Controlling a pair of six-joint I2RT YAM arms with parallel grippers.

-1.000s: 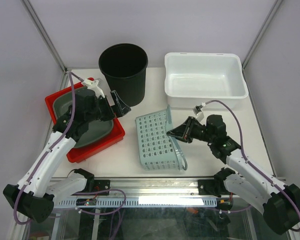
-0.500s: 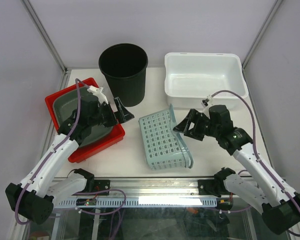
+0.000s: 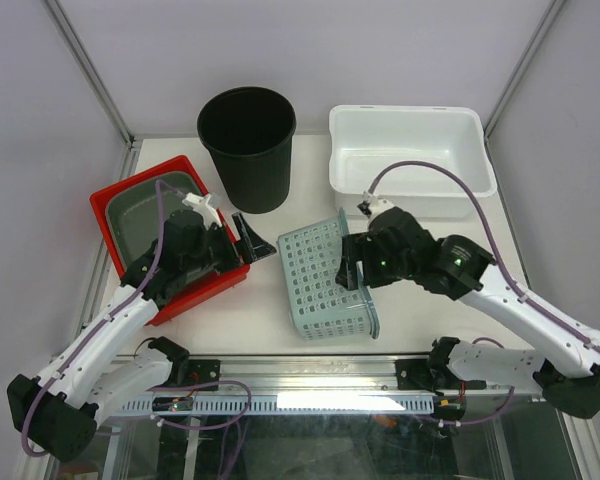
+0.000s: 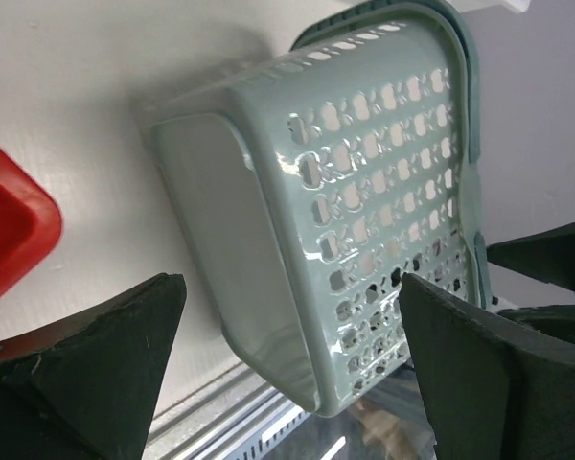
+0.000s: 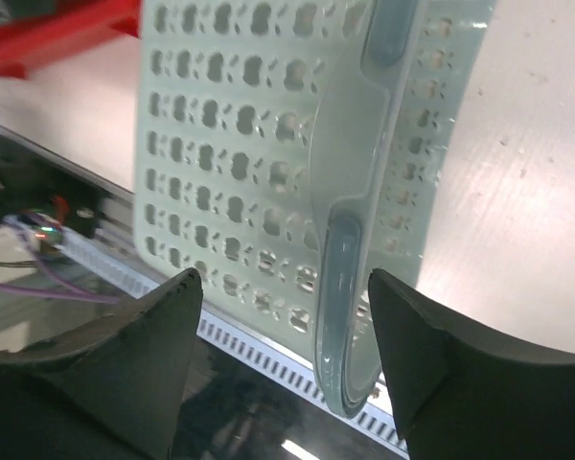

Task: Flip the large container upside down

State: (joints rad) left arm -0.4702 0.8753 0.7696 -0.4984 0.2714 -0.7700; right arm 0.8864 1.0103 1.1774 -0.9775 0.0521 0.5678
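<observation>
White tabletop [image 3: 420,310] carries the teal basket [image 3: 320,285] at its centre, tipped on its side with the rim toward 3 o'clock. I judge it halfway to inverted. The right gripper [image 3: 354,268] straddles that rim with its jaws apart and nothing clamped, likely to lever it over. The left gripper [image 3: 248,238] waits at 9 o'clock, wide open and empty. A black bucket [image 3: 247,150] at 11 and a white tub [image 3: 410,112] at 1 crowd the far side.

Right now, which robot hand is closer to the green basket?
Right. The right gripper straddles the rim of the basket; the left gripper sits apart, off its bottom side.
</observation>
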